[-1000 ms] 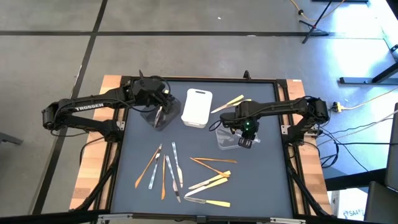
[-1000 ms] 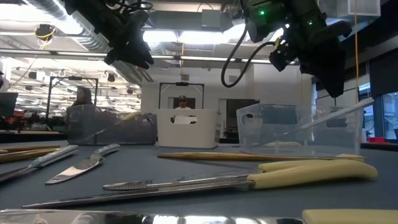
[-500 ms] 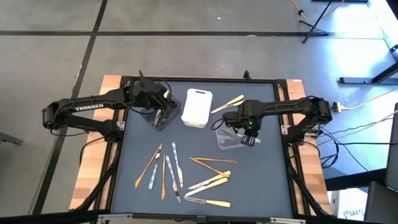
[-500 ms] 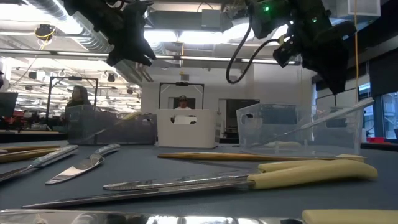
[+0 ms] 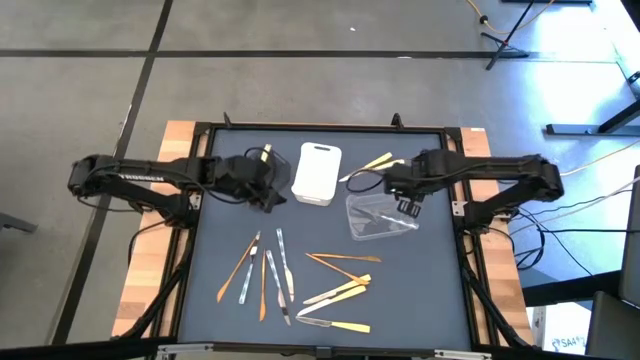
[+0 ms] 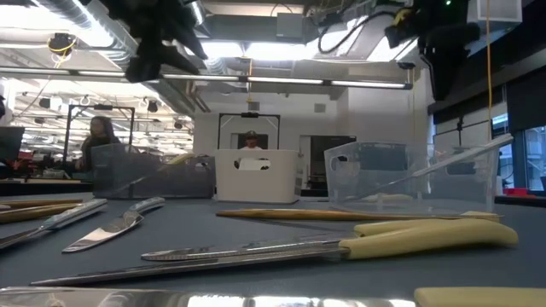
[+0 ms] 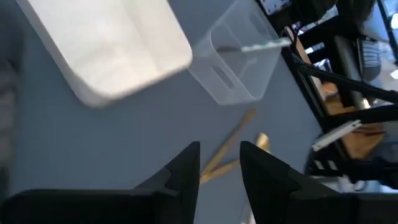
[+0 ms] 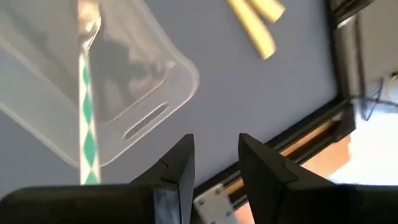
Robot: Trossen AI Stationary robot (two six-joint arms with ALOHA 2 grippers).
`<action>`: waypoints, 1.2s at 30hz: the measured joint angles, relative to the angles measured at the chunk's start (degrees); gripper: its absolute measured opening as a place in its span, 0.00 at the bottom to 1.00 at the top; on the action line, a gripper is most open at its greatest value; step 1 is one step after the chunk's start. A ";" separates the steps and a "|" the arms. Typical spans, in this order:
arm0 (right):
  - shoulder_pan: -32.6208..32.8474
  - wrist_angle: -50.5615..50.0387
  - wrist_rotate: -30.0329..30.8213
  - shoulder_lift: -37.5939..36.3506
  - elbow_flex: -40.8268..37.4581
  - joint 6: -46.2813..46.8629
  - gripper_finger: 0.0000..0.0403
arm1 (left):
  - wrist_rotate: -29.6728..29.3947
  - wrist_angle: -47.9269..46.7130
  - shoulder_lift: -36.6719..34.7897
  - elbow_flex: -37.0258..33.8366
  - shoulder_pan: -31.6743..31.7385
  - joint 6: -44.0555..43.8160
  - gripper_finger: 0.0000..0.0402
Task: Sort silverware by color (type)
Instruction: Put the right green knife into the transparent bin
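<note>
The silverware lies loose on the dark mat toward the near edge: silver-grey pieces (image 5: pixel 283 268), orange-brown ones (image 5: pixel 338 260) and pale yellow ones (image 5: pixel 338 294). Two more pale yellow pieces (image 5: pixel 366 166) lie near the far edge. A piece with a green-and-white handle (image 8: pixel 87 130) rests inside the clear tray (image 5: pixel 378 216). My left gripper (image 7: pixel 219 149) hangs open beside the white tray (image 5: pixel 317 173). My right gripper (image 8: pixel 216 143) hangs open above the clear tray's far right corner. Neither has anything between its fingers.
A dark translucent tray (image 6: pixel 145 175) stands at the far left, mostly hidden under my left arm in the high view. The white tray stands between the two arms. The mat's raised black frame (image 5: pixel 455 150) bounds the work area.
My left arm has swung toward the table's near edge, and its gripper has rolled. My right gripper has risen and drawn back from over the clear tray toward the far right. No utensil has moved.
</note>
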 joint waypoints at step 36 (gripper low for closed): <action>0.00 28.55 8.58 -31.95 -30.33 -0.84 0.27 | -1.71 -27.23 34.24 26.57 -16.79 -33.21 0.27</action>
